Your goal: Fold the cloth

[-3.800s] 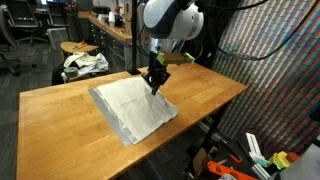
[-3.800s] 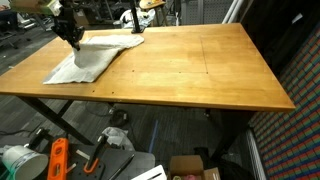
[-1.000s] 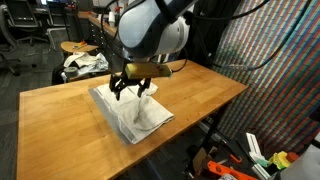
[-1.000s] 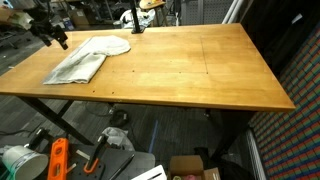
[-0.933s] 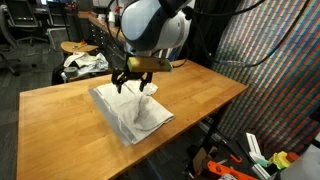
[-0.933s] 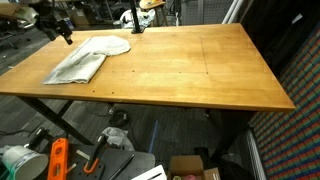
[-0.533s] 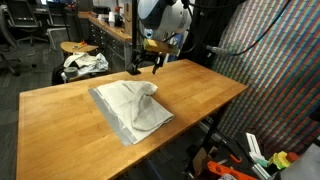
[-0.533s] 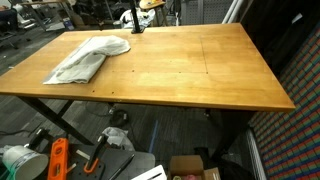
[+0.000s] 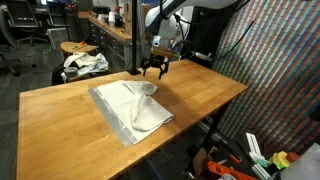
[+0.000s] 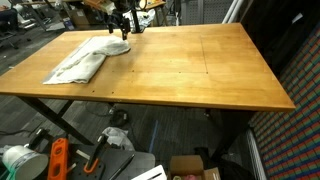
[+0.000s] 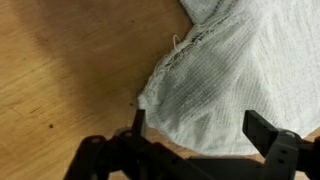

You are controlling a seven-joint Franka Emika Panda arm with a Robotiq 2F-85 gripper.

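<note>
Hovering my gripper with fingers spread wide, empty, above a rumpled corner of the white cloth on the wooden table.

— Exterior cameras?
— Two. Both stand back and angle down on the table from different sides; both exterior views share the cloth.
— Wrist camera?
— One, close, looking down on cloth edge and wood.
</note>
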